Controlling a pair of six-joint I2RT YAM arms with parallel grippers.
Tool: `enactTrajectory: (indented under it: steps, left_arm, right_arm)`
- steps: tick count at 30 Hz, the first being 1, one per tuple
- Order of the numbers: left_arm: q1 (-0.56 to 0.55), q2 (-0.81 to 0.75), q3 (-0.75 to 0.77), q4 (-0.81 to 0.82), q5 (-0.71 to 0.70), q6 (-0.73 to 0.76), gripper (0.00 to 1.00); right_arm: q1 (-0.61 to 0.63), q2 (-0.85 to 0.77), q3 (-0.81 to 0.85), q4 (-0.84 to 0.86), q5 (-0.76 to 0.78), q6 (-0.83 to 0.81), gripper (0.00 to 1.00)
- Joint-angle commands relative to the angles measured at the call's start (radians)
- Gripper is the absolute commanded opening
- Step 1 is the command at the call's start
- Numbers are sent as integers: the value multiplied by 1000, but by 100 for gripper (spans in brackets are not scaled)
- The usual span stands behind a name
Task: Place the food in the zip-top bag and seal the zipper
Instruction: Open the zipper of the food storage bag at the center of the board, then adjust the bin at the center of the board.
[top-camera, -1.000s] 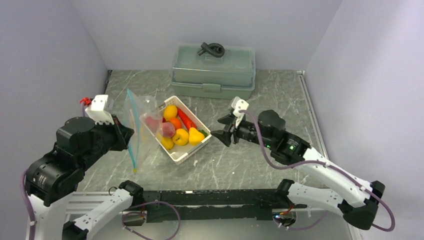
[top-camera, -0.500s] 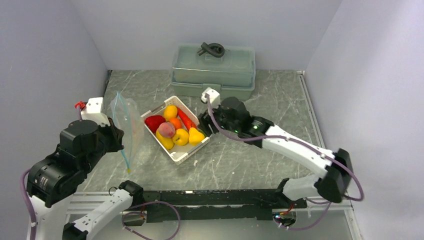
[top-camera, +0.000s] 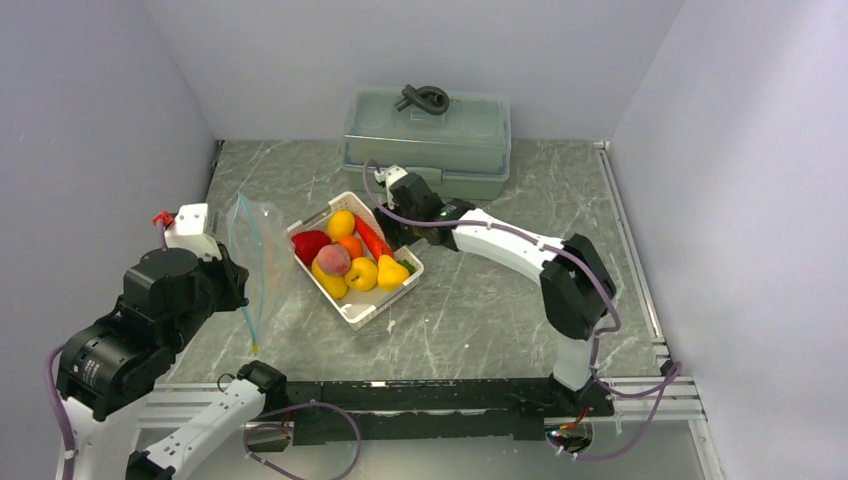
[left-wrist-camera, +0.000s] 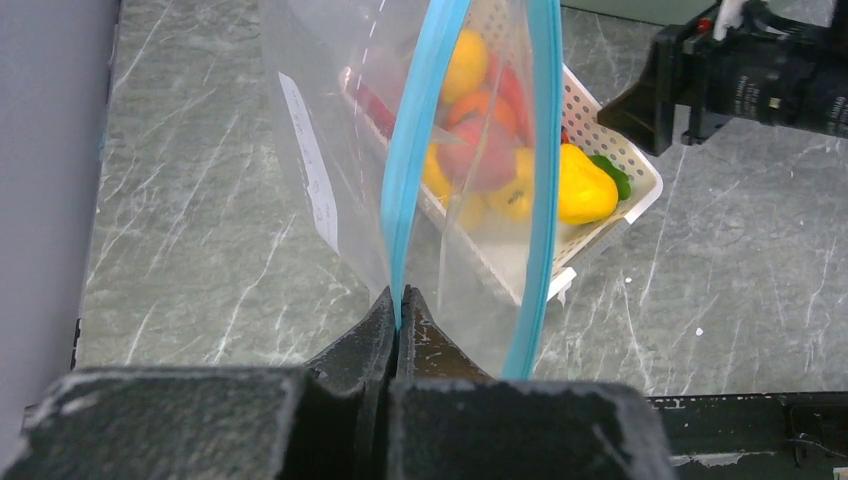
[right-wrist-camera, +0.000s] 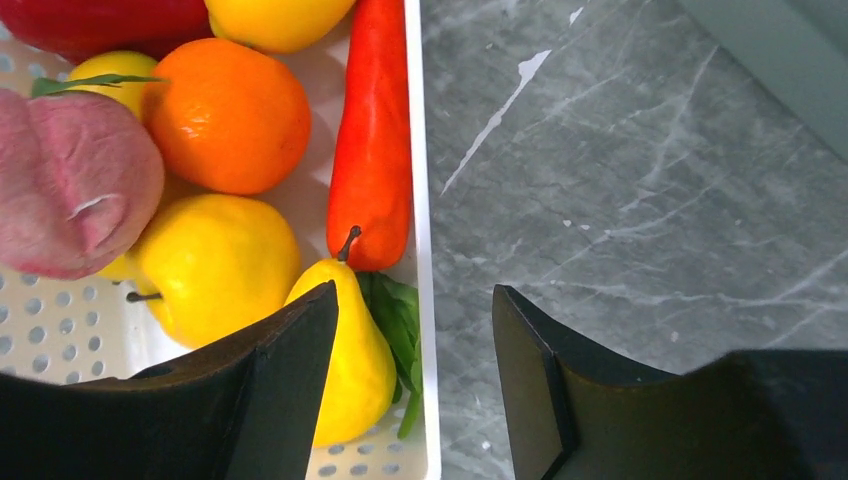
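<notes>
A: While the zip-top bag (top-camera: 258, 250) is held upright just left of the basket (top-camera: 375, 306), which step is logged?

B: First pick. All the food (top-camera: 350, 258) is seen inside the basket; nothing is bagged. The left gripper (left-wrist-camera: 398, 302) is clamped on the bag's mouth edge at the zipper (left-wrist-camera: 410, 180), mouth gaping toward the basket.

A: And the right gripper (right-wrist-camera: 413, 300)?

B: Fingers are spread wide, straddling the basket's far-right rim, beside the long red piece (right-wrist-camera: 375, 150) and yellow pear (right-wrist-camera: 350, 360).

A: Next?

B: A descent onto the rim is probably needed, then a squeeze on it.
</notes>
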Motion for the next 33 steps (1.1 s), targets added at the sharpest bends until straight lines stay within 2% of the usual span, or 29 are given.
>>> enactTrajectory:
  steps: [1,8,17,24,29,33]
  left_arm:
    - [5,-15,-11,10,10,-18,0]
    - [5,-25,-18,8,13,-15,0]
    - [6,-34,-24,3,16,-13,0]
    - [5,-37,-24,4,18,-12,0]
    - [5,-35,-17,0,16,-10,0]
    - [5,-37,-10,-6,13,-12,0]
  right_arm:
    - [-3,61,96,-30,5,41,61]
    - [-4,151,159,-63,-8,36,58]
    - [-7,208,204,-81,-3,28,46]
    - [-9,237,230,-100,3,21,27]
    - [-8,236,229,-109,6,16,2]
    - [-8,219,201,-111,-1,11,0]
